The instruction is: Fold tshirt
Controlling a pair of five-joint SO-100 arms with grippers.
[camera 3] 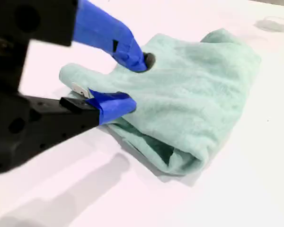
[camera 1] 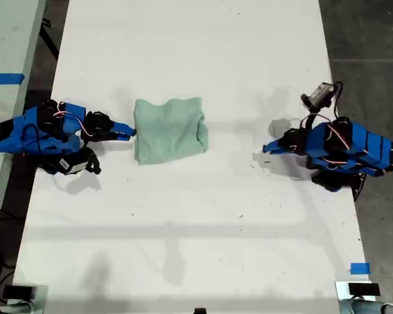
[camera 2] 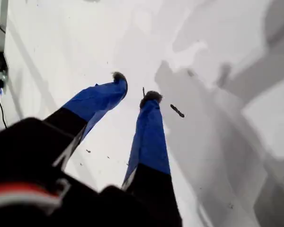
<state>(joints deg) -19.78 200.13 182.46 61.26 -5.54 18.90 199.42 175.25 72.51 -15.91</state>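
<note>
The tshirt (camera 1: 169, 129) lies folded into a compact pale mint-green bundle on the white table (camera 1: 196, 222), a little toward the exterior view's left of centre. My second gripper (camera 1: 129, 133) is at the bundle's edge on the exterior view's left. In the second wrist view my second gripper (camera 3: 136, 82) stands open, its blue fingertips (camera 3: 132, 56) spread over the edge of the tshirt (camera 3: 199, 94). My first gripper (camera 1: 268, 148) rests at the exterior view's right, well apart from the tshirt. In the first wrist view my first gripper (camera 2: 135, 87) is open over bare table.
Dark floor (camera 1: 370, 39) borders the table on the exterior view's right. A second pale surface with blue tape (camera 1: 3, 78) stands beyond the table's edge on the exterior view's left. A blue tape mark (camera 1: 359, 268) sits near the front corner on the exterior view's right.
</note>
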